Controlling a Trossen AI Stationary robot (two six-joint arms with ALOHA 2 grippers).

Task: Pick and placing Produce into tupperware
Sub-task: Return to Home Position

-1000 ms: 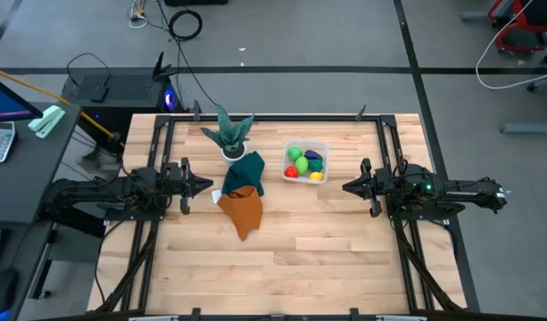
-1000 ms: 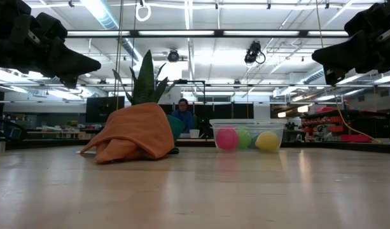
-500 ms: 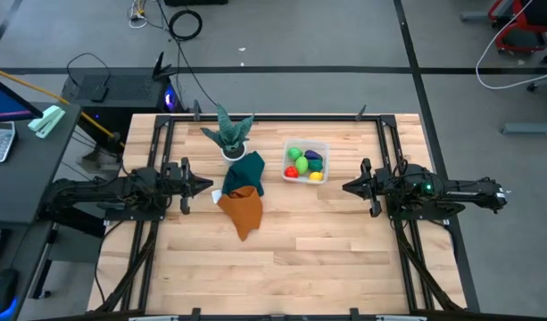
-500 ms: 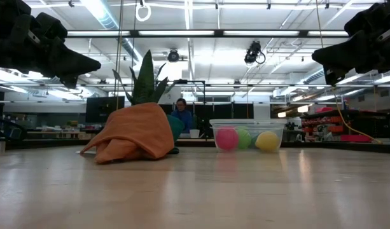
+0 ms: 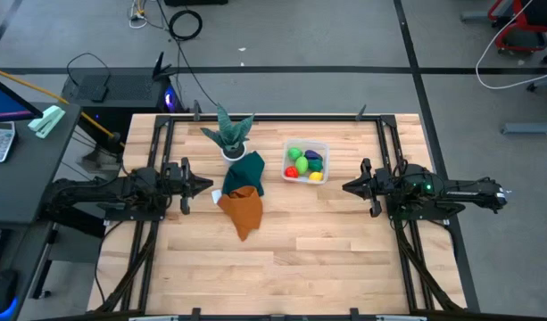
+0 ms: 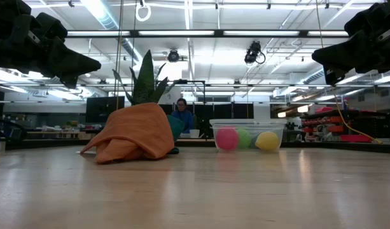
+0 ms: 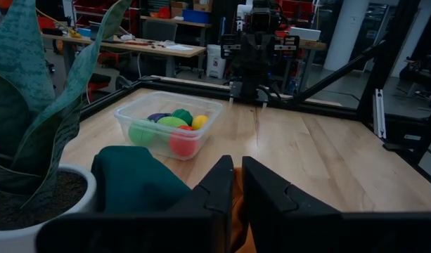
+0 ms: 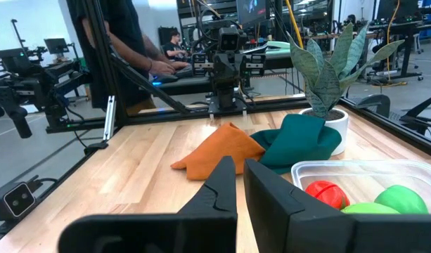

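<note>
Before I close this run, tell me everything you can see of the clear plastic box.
The small clear plastic box is squarish with rounded corners, see-through walls and an open top. It stands level on the wooden table, right of the teal cloth, with a gap between them. Inside lie toy produce pieces in red, yellow, green and purple. The left hand and right hand are both apart from it.

Colourful produce (image 5: 303,164) inside clear tupperware (image 5: 321,145)

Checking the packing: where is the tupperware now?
High view: the tupperware sits right of centre on the table, just right of the teal cloth, produce inside.
</note>
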